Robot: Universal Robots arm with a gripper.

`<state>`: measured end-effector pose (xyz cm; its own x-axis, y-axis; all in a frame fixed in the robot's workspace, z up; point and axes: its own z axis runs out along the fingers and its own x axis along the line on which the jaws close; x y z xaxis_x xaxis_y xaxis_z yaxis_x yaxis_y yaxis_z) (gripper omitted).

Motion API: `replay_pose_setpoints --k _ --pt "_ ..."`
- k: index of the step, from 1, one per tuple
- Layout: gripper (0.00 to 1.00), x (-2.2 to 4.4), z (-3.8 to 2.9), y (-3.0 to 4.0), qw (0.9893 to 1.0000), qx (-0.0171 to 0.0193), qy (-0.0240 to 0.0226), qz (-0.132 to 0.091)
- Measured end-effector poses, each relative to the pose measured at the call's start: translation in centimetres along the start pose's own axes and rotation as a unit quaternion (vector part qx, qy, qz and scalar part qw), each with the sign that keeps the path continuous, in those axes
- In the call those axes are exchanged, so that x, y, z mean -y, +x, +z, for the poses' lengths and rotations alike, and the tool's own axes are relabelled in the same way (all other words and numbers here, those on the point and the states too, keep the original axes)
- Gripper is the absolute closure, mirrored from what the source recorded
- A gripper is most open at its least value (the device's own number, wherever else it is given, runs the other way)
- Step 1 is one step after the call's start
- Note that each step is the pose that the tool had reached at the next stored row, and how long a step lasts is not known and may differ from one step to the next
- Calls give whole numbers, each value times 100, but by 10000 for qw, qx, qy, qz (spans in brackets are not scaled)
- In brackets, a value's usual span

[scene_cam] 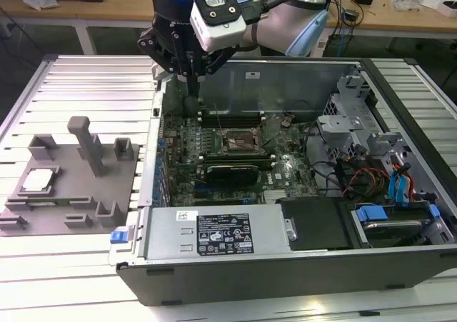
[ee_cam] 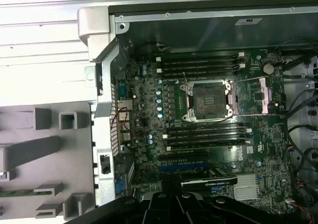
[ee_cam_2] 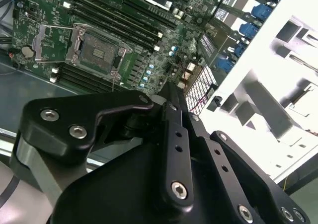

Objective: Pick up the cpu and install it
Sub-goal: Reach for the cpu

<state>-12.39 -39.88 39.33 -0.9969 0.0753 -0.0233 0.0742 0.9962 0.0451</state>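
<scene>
The gripper (scene_cam: 193, 92) hangs over the far part of the open computer case (scene_cam: 285, 275), toward the exterior view's left, above the edge of the motherboard (scene_cam: 285, 170). Its fingers are pressed together and clamp nothing. The cpu (scene_cam: 39, 180) lies flat in 1 recess of the grey tray (scene_cam: 71, 193), outside the case at the exterior view's left, well apart from the gripper. In the first wrist view the socket (ee_cam: 207, 101) shows its retaining frame swung open.

Arm (scene_cam: 303, 18) bent forward; wrist vertical; jaws pointing straight down, closed, holding nothing.
</scene>
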Motion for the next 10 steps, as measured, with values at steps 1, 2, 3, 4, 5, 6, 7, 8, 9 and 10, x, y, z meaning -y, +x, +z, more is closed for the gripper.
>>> replay_pose_setpoints --k 1,2,3,4,5,6,7,8,9,10 --pt "89 0 0 4 10000 0 0 0" --pt "89 1 0 8 10000 0 0 0" --pt "89 2 -1 19 10000 0 0 0" --pt "89 3 -1 39 10000 0 0 0" --pt "89 5 -2 60 10000 0 0 0" --pt "89 6 -2 75 10000 0 0 0" --pt "89 7 -3 87 10000 0 0 0" --pt "89 8 -3 109 10000 0 1 0" --pt "89 10 -4 126 10000 0 0 0" --pt "89 11 -4 146 10000 0 0 0"
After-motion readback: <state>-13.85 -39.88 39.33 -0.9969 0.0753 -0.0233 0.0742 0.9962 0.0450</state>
